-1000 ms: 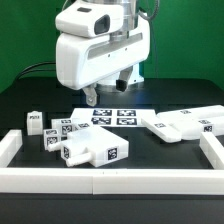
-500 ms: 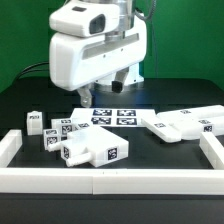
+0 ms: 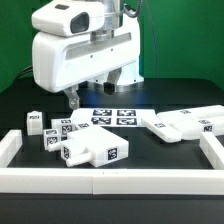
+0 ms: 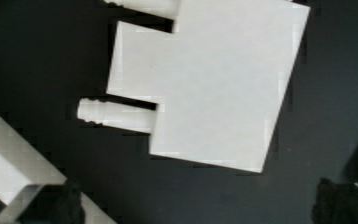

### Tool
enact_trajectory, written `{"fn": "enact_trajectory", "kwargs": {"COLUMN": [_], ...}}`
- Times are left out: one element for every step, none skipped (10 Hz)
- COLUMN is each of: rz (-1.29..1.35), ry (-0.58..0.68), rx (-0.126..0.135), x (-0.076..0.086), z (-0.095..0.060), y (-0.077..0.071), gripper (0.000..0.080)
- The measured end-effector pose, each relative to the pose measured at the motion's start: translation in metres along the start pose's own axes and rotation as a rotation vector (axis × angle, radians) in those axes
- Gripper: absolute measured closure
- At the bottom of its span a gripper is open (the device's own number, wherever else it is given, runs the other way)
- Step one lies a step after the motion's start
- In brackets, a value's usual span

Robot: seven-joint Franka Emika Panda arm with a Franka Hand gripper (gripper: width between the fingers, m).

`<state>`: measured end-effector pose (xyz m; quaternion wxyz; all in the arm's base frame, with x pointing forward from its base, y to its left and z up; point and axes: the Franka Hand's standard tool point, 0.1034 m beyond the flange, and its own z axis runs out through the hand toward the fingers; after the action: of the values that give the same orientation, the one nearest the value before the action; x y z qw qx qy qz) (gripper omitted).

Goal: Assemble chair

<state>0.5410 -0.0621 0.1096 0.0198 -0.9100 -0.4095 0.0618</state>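
Hovering at 10 o'clock of the marker board point(image 3: 112, 117), the gripper point(image 3: 87, 94) stands clear of the flat chair panels point(image 3: 185, 125) at 3 o'clock, beside the border wall point(image 3: 215, 150). Wrist view: fingers point(image 4: 43, 205) apart, gripping nothing, over a two-pegged white panel point(image 4: 211, 80); black table point(image 4: 34, 60) surrounds it.

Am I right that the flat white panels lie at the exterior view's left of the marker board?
Not quite: the exterior view shows the flat white panels lying at the exterior view's right of the marker board, not its left.

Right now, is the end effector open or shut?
Open: in the wrist view the end effector has its jaws far apart, only the white panel below between them.
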Motion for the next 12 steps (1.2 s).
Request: {"fn": "enact_trajectory", "kwargs": {"rz": [0.008, 0.116, 0.251, 0.299, 0.382, 0.432, 0.476, 0.529, 0.622, 0.765, 0.907, 1.019], "ry": [-0.001, 0.021, 0.052, 0.053, 0.051, 0.057, 0.059, 0.054, 0.051, 0.054, 0.071, 0.088], "rx": [0.003, 0.024, 0.075, 0.095, 0.09, 0.084, 0.093, 0.096, 0.099, 0.123, 0.149, 0.16], "x": [0.002, -0.001, -0.005, -0.005, 0.003, 0.014, 0.013, 0.012, 0.013, 0.009, -0.003, -0.015], "z": [0.001, 0.003, 0.006, 0.008, 0.003, -0.006, -0.004, -0.002, -0.002, 0.001, 0.01, 0.019], "y": [-0.001, 0.002, 0.007, 0.012, 0.01, 0.002, 0.001, 0.002, 0.002, 0.007, 0.019, 0.031], "gripper": [0.015, 0.015, 0.015, 0.015, 0.015, 0.015, 0.015, 0.015, 0.015, 0.015, 0.015, 0.015]}}
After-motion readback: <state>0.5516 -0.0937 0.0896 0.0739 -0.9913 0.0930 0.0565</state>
